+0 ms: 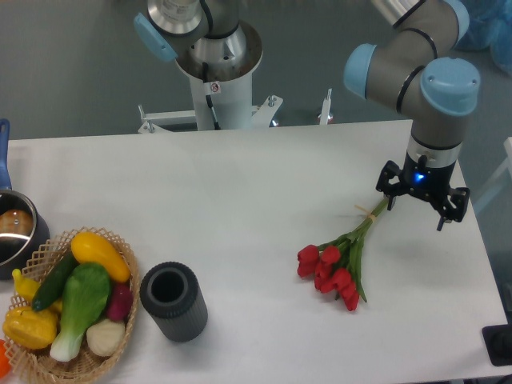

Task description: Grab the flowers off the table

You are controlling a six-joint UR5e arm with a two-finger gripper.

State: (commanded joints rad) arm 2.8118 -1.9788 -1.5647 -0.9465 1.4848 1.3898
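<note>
The flowers (pixel 334 266) are a bunch of red tulips with green stems and a pale band. They lie flat on the white table (pixel 240 208), right of centre, with the blooms toward the front and the stem ends pointing back right. My gripper (pixel 418 206) hangs just right of the stem ends, its jaws spread and empty. Its left finger (pixel 390 198) is close to the stem tips; whether it touches them I cannot tell.
A dark grey cylindrical cup (pixel 174 301) stands at the front left of centre. A wicker basket (pixel 120 264) with green and yellow vegetables sits at the front left corner. A metal pot (pixel 14 232) is at the left edge. The robot base (pixel 216 76) stands behind the table.
</note>
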